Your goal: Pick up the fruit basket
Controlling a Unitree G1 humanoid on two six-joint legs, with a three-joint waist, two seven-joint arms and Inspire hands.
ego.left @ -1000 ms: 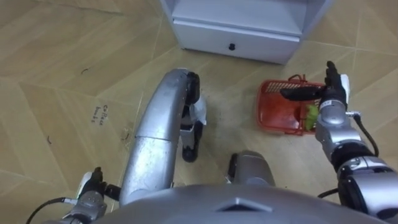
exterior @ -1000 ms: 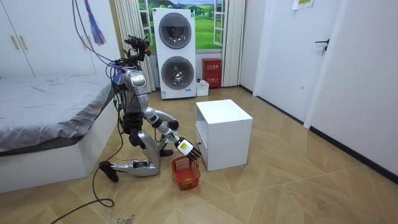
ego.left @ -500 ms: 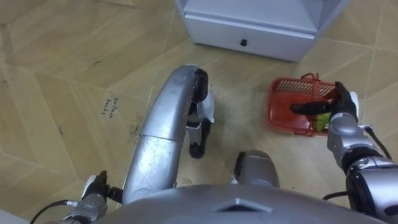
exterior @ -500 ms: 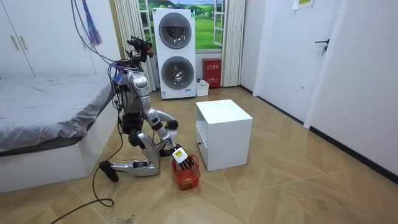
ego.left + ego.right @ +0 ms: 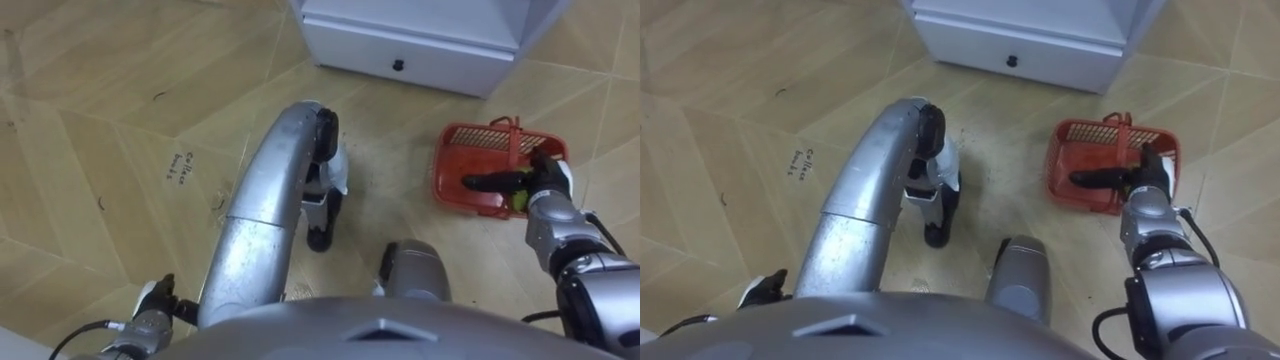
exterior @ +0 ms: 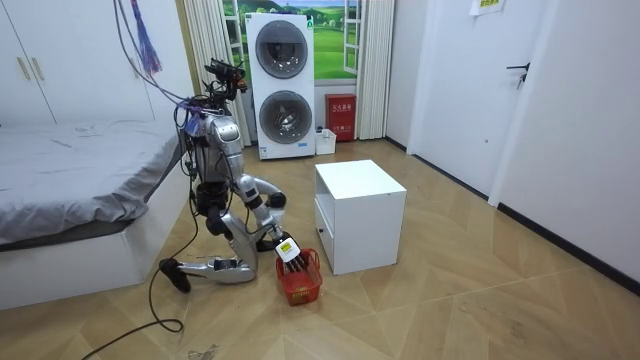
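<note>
1. We kneel on the wooden floor (image 5: 120,100) facing the white cabinet (image 5: 440,15), with its drawer (image 5: 440,65) toward us.
2. The red fruit basket (image 5: 468,150) sits on the floor just before the cabinet, off to our right. Its long axis runs across our view, roughly along the drawer.
3. Our right hand (image 5: 548,185) is down at the basket's near right side and is by far the nearer hand. Its thumb (image 5: 490,182) sticks out wide across the basket's inside. The other fingers (image 5: 541,158) look straight and hold nothing, though we see them almost end-on.
4. Our left hand (image 5: 150,305) hangs low at our left side, well apart from the basket.
5. The upright handle (image 5: 514,135) lies between the thumb and the other fingers, so we judge the hand must close to hook it.
6. A green fruit (image 5: 520,203) peeks out beside the wrist, and the hand hides whatever else is in the basket.
</note>
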